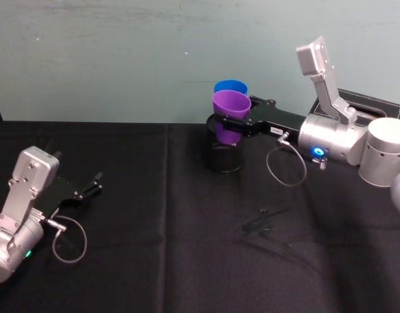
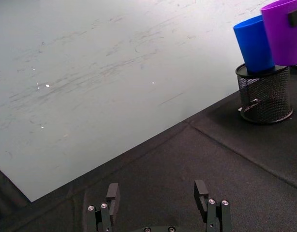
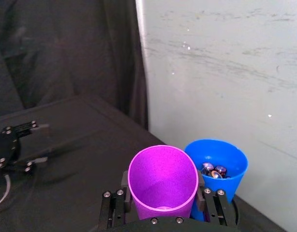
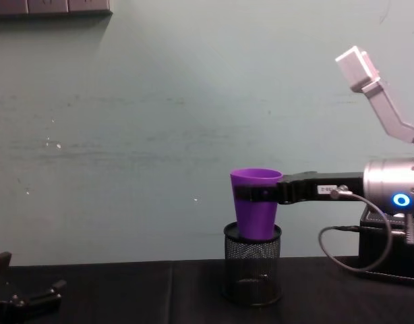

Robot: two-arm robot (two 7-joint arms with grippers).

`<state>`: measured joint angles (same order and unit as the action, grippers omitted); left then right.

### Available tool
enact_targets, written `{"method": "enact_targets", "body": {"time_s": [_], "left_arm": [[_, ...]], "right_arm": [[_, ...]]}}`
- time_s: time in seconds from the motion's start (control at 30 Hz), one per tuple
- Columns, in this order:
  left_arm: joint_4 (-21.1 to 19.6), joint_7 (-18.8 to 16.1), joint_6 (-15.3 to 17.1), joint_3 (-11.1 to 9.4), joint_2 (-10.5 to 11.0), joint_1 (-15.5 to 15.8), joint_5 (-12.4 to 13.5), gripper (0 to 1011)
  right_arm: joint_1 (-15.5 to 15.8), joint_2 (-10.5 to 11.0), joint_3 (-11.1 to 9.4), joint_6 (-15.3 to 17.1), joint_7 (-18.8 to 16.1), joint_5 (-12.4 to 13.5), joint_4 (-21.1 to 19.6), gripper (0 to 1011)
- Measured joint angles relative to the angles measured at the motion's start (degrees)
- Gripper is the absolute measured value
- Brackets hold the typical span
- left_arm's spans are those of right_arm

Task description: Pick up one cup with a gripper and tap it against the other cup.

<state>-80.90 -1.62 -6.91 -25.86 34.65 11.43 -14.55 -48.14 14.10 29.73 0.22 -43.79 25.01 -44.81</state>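
Note:
My right gripper (image 1: 227, 122) is shut on the purple cup (image 1: 231, 104), gripping its sides just below the rim. It holds the cup upright in the air, with its base at the rim of the black mesh pen holder (image 4: 253, 266). The blue cup (image 1: 230, 87) stands on top of that holder just behind the purple cup, rims side by side (image 3: 226, 159); I cannot tell if they touch. Small round items lie inside the blue cup. In the chest view the purple cup (image 4: 254, 216) hides the blue one. My left gripper (image 1: 92, 186) rests open near the table's left, empty.
A black cloth (image 1: 154, 261) covers the table, with the pale wall (image 1: 122, 59) close behind the cups. A black case (image 1: 363, 104) sits at the back right beside my right arm. A small dark object (image 1: 258, 225) lies on the cloth in front of the holder.

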Motion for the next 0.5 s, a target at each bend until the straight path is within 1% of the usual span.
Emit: {"method": "enact_targets", "body": {"time_s": [0.1,0.13,0.17,0.2,0.27,0.33,0.37,0.4,0.5], "left_arm": [[0.0,0.0,0.0,0.0,0.0,0.0,0.0,1011],[0.0,0.0,0.0,0.0,0.0,0.0,0.0,1011],[0.0,0.0,0.0,0.0,0.0,0.0,0.0,1012],[0.0,0.0,0.0,0.0,0.0,0.0,0.0,1011],[0.0,0.0,0.0,0.0,0.0,0.0,0.0,1012],[0.0,0.0,0.0,0.0,0.0,0.0,0.0,1011],[0.0,0.0,0.0,0.0,0.0,0.0,0.0,1012],[0.0,0.0,0.0,0.0,0.0,0.0,0.0,1011],[0.0,0.0,0.0,0.0,0.0,0.0,0.0,1011]], "right_arm": [[1.51,1.54,-0.2,1.4,-0.96,0.73,-3.01,732],[2.47,2.5,-0.25,2.22,-1.49,1.21,-4.99,732],[2.47,2.5,-0.25,2.22,-1.49,1.21,-4.99,732],[3.54,3.65,-0.25,3.08,-2.02,1.75,-7.21,733],[4.69,4.8,-0.25,3.76,-2.48,2.28,-9.59,732],[7.06,7.17,-0.28,4.85,-3.07,3.35,-14.26,733],[7.06,7.17,-0.28,4.85,-3.07,3.35,-14.26,733],[8.1,8.16,-0.29,5.15,-3.23,3.74,-16.43,732],[10.2,10.21,-0.22,5.52,-3.61,4.43,-20.55,732]]}}
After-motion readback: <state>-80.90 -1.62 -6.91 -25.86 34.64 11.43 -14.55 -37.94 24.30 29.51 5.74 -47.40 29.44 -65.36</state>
